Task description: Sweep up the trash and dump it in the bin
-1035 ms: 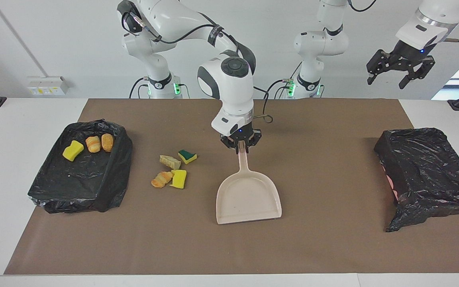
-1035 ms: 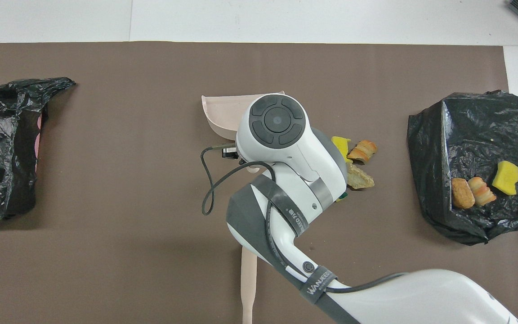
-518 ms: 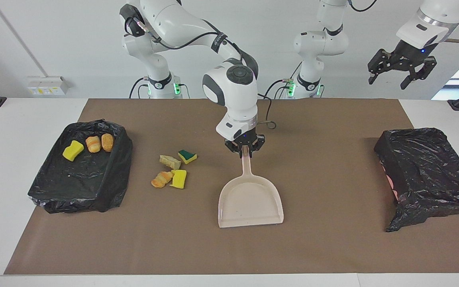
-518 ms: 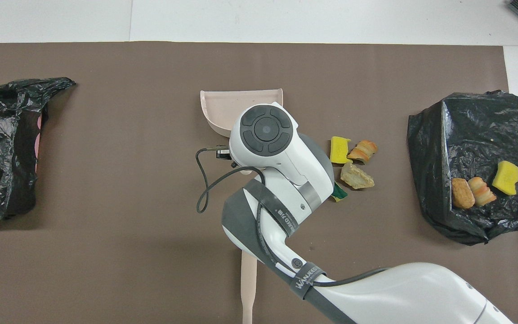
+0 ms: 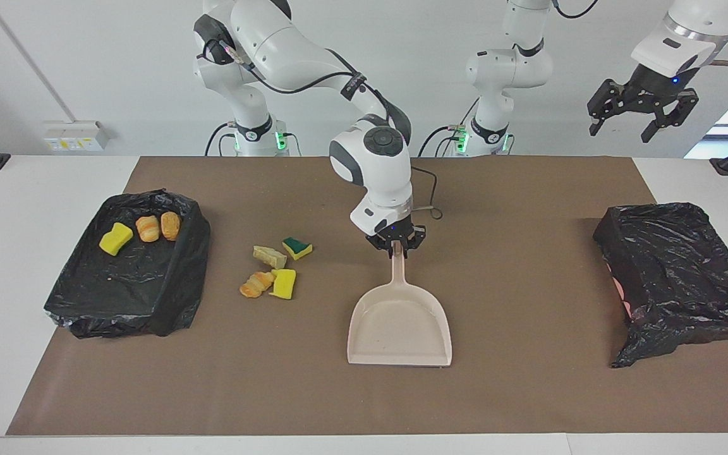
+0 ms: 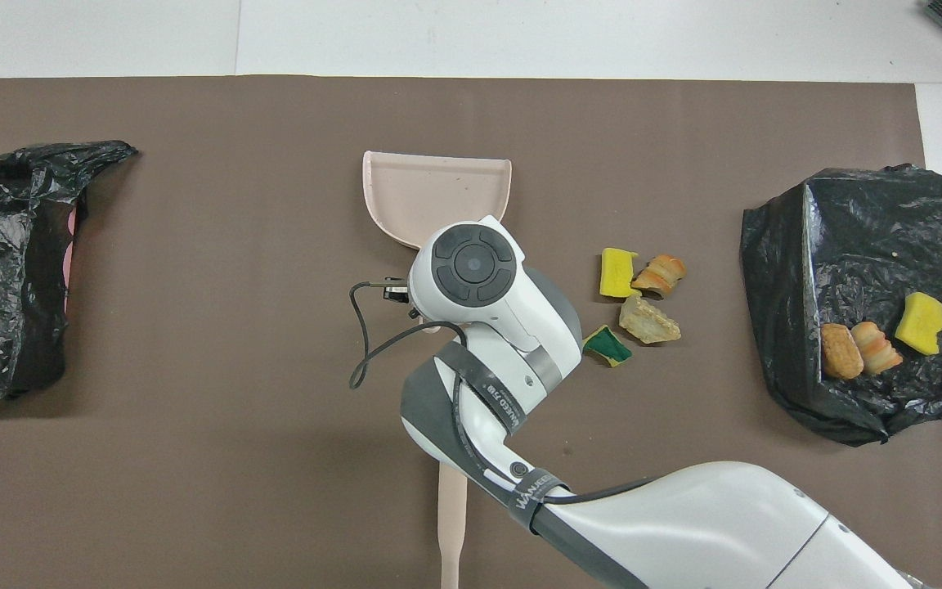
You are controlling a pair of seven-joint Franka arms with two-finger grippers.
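Since a second ago the right gripper (image 5: 395, 248) has carried the beige plastic dustpan (image 5: 400, 325) a little farther from the robots and slightly toward the left arm's end of the table, so the green-and-yellow sponge piece (image 6: 608, 345) that the arm hid from above now shows. The gripper is closed around the top of the dustpan's handle, and the pan lies flat on the brown paper mat (image 5: 528, 392) with its open lip pointing away from the robots.

The trash is split in two lots. Four scraps lie loose on the mat between the dustpan and the bin at the right arm's end: the green-and-yellow sponge, a tan bread-like lump (image 5: 270, 256), a striped orange lump (image 5: 256, 284) and a yellow sponge piece (image 5: 284, 284), the last two touching. Three more, a yellow sponge (image 5: 115, 238) and two orange bread lumps (image 5: 148, 228) (image 5: 170, 225), rest inside that black-bag-lined bin (image 5: 149, 303), along its side nearest the robots.

A second bin wrapped in black plastic (image 5: 673, 278) sits at the left arm's end. The left gripper (image 5: 641, 119) waits high above that end, jaws spread wide and holding nothing. A beige stick-like handle (image 6: 452, 532) lies on the mat near the robots, partly under the right arm.
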